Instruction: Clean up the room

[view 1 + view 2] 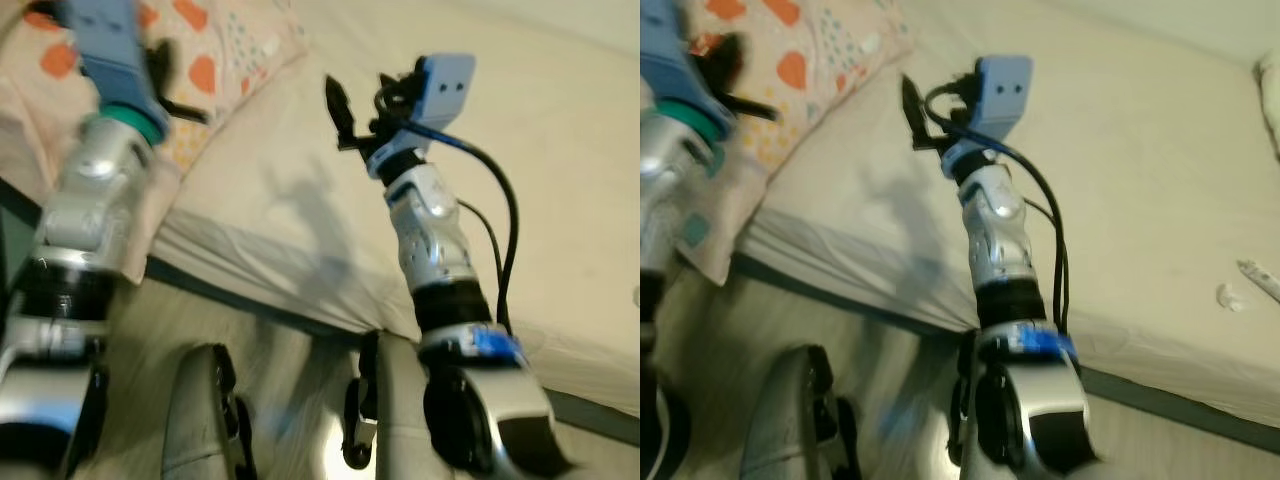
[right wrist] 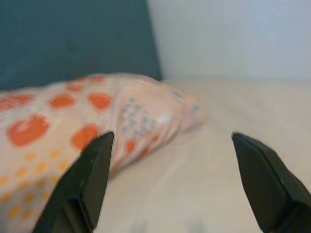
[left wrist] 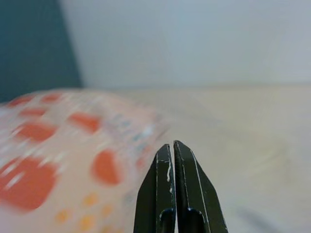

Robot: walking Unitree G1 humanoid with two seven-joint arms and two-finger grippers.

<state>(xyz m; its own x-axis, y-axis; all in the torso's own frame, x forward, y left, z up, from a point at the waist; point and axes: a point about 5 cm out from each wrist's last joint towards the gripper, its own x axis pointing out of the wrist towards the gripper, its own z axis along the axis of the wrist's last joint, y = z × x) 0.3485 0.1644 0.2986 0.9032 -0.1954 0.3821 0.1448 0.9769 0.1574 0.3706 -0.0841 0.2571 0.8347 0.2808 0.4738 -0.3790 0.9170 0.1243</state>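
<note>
Seemingly at the bedside, the left eye view has the right gripper point(image 1: 342, 112) raised over the bare cream bed point(image 1: 560, 180), with the spotted pillow point(image 1: 215, 60) lying beyond and to the left of its jaws; the left gripper point(image 1: 180, 98) hovers right at that pillow's edge, blurred. From the right eye view, small white scraps point(image 1: 1252, 283) lie on the sheet well to the right of the right jaws, near the mattress edge; I judge them the likeliest clutter, though they are too small to identify. Along the left wrist view, the left jaws are pressed shut on nothing, the pillow just ahead and to one side. Along the right wrist view, the right jaws stand wide apart and empty, the pillow ahead of them. No container is visible. With the views this blurred, a reach could snag the pillowcase or miss the scraps altogether.
</note>
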